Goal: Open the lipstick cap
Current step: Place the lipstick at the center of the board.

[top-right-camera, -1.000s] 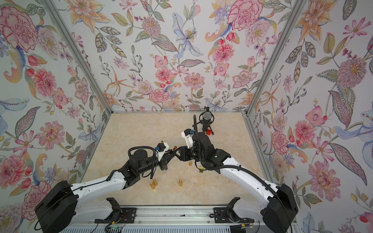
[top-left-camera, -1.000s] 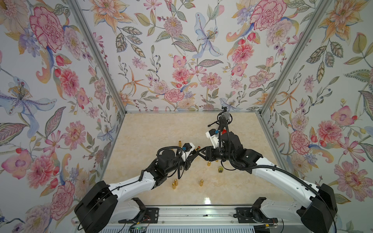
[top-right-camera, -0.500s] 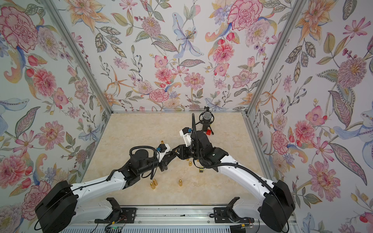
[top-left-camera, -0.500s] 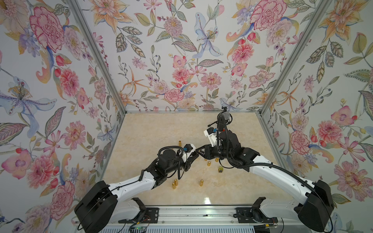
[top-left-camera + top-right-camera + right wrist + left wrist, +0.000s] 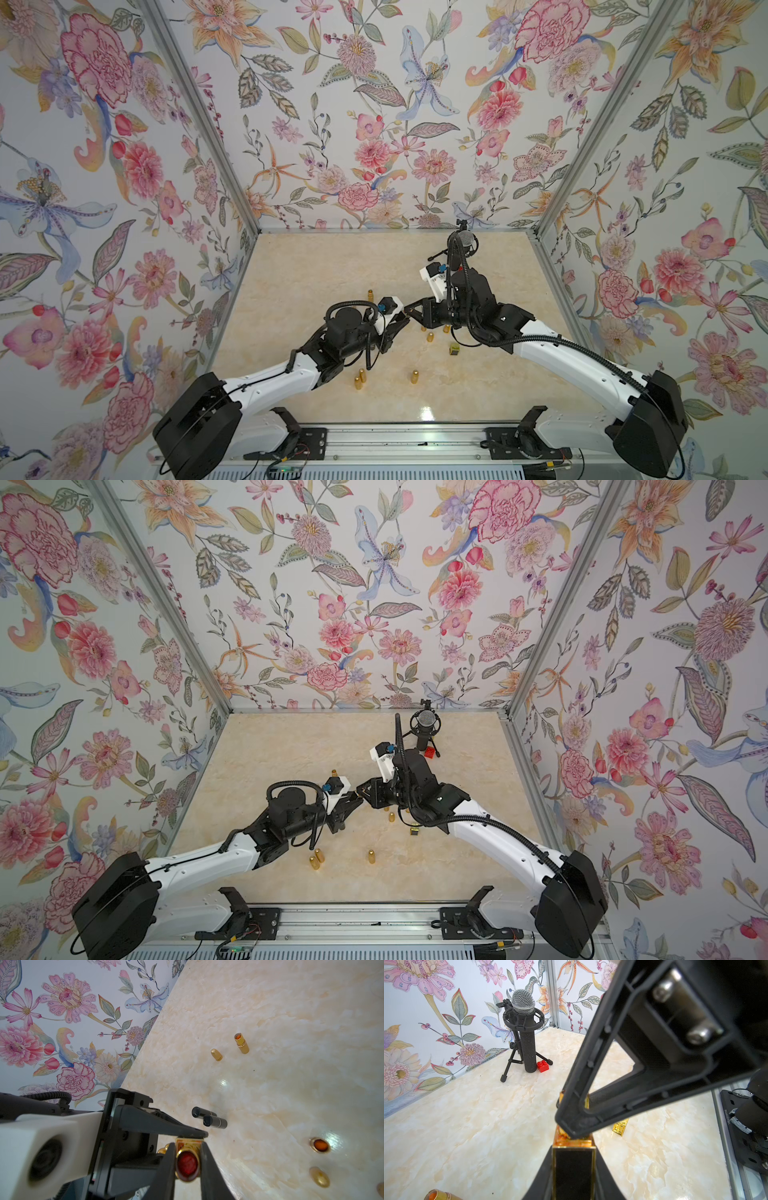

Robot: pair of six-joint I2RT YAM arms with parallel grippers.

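Note:
Above the middle of the table, my left gripper (image 5: 574, 1159) is shut on the lipstick (image 5: 574, 1172), a square black body with gold edges. Its far end is a gold tube with a red oval face (image 5: 187, 1164). My right gripper (image 5: 188, 1159) is shut on that gold end, one finger on each side. I cannot tell whether this end is the cap or the bare stick. In both top views the two grippers meet tip to tip, left gripper (image 5: 400, 320) and right gripper (image 5: 410, 312), and the lipstick is almost hidden between them.
Several gold caps and tubes (image 5: 359, 379) (image 5: 414, 376) (image 5: 430, 336) lie under and in front of the arms. A small square piece (image 5: 455, 350) and two black tubes (image 5: 209, 1119) lie nearby. A microphone on a tripod (image 5: 523, 1028) and a red brick (image 5: 543, 1066) stand at the back right.
My right gripper has stayed at the left gripper's tips and shut its jaws on the lipstick's gold end. The left gripper has kept its hold and place.

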